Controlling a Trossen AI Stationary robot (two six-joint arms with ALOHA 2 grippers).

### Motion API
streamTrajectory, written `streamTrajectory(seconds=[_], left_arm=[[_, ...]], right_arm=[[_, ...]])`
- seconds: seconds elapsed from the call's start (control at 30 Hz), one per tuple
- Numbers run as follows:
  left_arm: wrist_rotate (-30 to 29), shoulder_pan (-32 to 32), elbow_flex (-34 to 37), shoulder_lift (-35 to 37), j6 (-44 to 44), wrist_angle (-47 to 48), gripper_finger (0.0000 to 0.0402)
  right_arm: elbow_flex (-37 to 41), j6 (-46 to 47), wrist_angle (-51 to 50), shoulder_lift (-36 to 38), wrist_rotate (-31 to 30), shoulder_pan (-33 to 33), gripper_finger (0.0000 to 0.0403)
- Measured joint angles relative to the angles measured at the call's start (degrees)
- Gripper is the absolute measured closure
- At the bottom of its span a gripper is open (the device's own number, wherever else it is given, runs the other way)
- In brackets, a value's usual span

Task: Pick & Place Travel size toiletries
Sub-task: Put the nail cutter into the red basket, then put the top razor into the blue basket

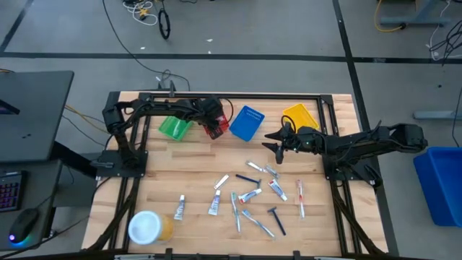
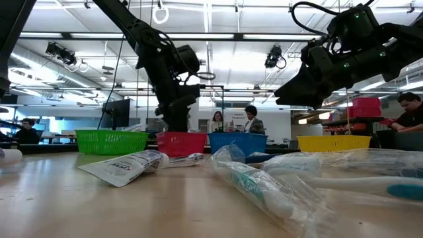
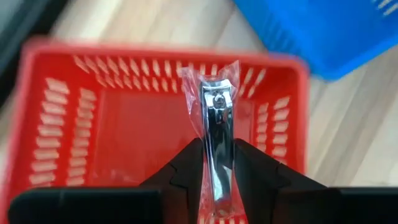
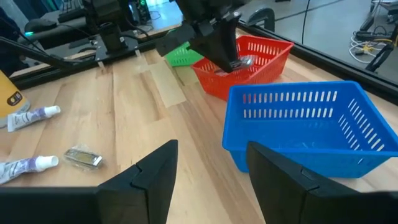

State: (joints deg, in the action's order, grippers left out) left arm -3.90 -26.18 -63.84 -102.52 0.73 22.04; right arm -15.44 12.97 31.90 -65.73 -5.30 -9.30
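Note:
A silver nail clipper in a clear wrapper (image 3: 217, 118) sits between the fingers of my left gripper (image 3: 217, 149), just above the inside of the red basket (image 3: 155, 53). In the high view this gripper (image 1: 214, 123) is over the red basket (image 1: 216, 130) at the far side. My right gripper (image 4: 211, 174) is open and holds nothing; it hovers near the blue basket (image 4: 311, 124), right of centre (image 1: 278, 141). Several travel size toiletries (image 1: 253, 195), tubes, toothbrushes and razors, lie flat on the near half of the table. My left gripper pinches the wrapped clipper by its two long sides (image 3: 217, 180) between both fingers, at the end nearest the wrist. The fingers slant down from above and run along the clipper, which sticks out past the fingertips. It hangs clear over the basket floor.
A green basket (image 1: 173, 128), the blue basket (image 1: 247, 123) and a yellow basket (image 1: 301, 115) stand in a row with the red one along the far side. A white-lidded yellow jar (image 1: 148, 226) stands at the near left corner. People are in the room behind.

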Motion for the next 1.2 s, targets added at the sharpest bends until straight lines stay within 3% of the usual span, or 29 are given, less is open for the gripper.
streamTrajectory(seconds=[0.3,0.73,1.07,1.2], left_arm=[[0.13,-0.06,-0.01,0.15,-1.59,-0.16,0.0301],[-2.15,0.76,-0.01,1.13,0.46,0.10,0.0231],[-3.41,4.21,-0.01,14.33,6.10,3.91,0.0257],[-6.83,7.30,-0.01,20.81,6.08,4.42,0.0265]], right_arm=[[0.00,-0.33,-0.05,0.00,0.02,0.02,0.0204],[0.00,-2.49,-1.70,0.00,-0.02,3.41,0.0171],[-0.01,-0.77,-1.63,-0.17,-0.05,6.82,0.0157],[-0.02,0.11,1.03,-1.38,-0.04,9.16,0.0155]])
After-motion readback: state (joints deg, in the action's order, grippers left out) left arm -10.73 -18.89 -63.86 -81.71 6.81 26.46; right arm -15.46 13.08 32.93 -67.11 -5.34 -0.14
